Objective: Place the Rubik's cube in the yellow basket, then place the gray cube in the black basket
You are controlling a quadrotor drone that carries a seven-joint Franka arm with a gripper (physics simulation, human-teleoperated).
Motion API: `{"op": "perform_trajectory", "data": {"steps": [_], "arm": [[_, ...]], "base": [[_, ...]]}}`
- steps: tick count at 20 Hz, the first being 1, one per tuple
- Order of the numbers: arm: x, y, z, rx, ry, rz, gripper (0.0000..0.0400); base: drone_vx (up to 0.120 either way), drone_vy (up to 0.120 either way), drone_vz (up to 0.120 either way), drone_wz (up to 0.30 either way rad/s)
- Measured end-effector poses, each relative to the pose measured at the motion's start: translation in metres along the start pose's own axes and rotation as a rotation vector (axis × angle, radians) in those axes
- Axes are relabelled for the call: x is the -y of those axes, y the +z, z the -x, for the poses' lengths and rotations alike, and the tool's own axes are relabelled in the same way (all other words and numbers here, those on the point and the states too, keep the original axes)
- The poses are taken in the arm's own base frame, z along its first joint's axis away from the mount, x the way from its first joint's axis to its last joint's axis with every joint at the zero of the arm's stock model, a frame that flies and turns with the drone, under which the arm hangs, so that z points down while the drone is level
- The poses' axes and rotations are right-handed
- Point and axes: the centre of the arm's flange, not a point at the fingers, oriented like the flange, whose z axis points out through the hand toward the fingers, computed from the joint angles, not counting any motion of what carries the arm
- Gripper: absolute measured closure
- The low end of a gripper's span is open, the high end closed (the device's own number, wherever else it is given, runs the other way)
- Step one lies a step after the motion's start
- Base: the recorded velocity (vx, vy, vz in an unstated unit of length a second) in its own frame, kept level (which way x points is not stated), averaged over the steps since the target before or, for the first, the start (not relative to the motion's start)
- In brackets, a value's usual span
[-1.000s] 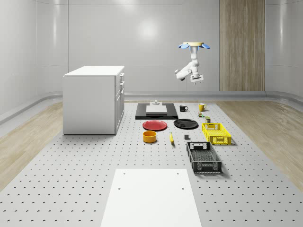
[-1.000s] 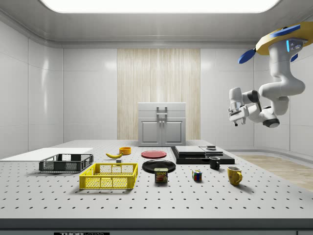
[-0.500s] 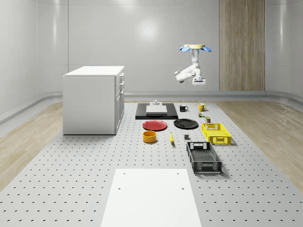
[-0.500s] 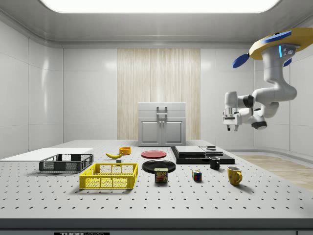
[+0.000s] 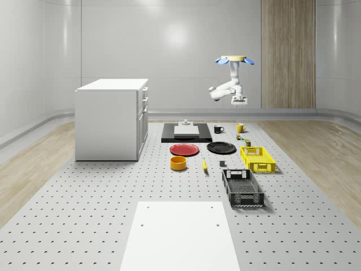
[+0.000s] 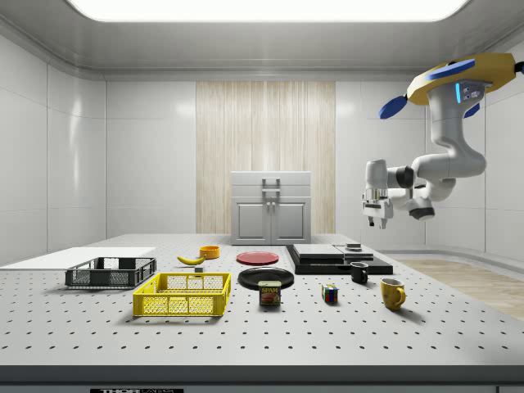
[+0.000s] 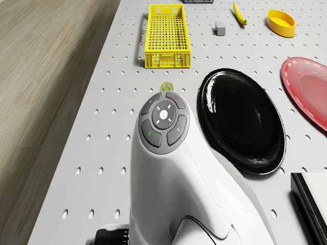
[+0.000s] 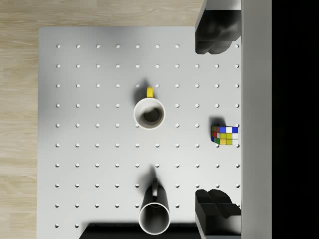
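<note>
The Rubik's cube lies on the table near a yellow mug and a black mug; it also shows as the Rubik's cube in the side view. My gripper hangs high above it, open, with nothing between its fingers. The drone hovers over the table's far right part, arm bent down to the gripper. The gray cube sits between the banana and the yellow basket. Nearer the camera stands the black basket.
A white cabinet stands at the whole-scene view's left. A red plate, black plate, orange bowl, banana, Spam can and black slab lie mid-table. A white sheet covers the near end.
The drone has drifted toward the side view's left, and the arm has swung the gripper lower and closer over the mugs. The objects on the table have not moved.
</note>
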Motion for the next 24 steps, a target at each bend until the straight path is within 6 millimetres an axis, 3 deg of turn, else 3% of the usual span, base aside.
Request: {"op": "perform_trajectory", "data": {"steps": [16,24], "arm": [[0.0003,0.0,0.0003,-0.003,0.0,0.003,0.0],[0.0003,-0.0001,0.0003,-0.003,0.0,0.003,0.0]], "base": [[0.12,-0.037,-0.12,0.0],[0.12,0.0,-0.12,0.0]]}}
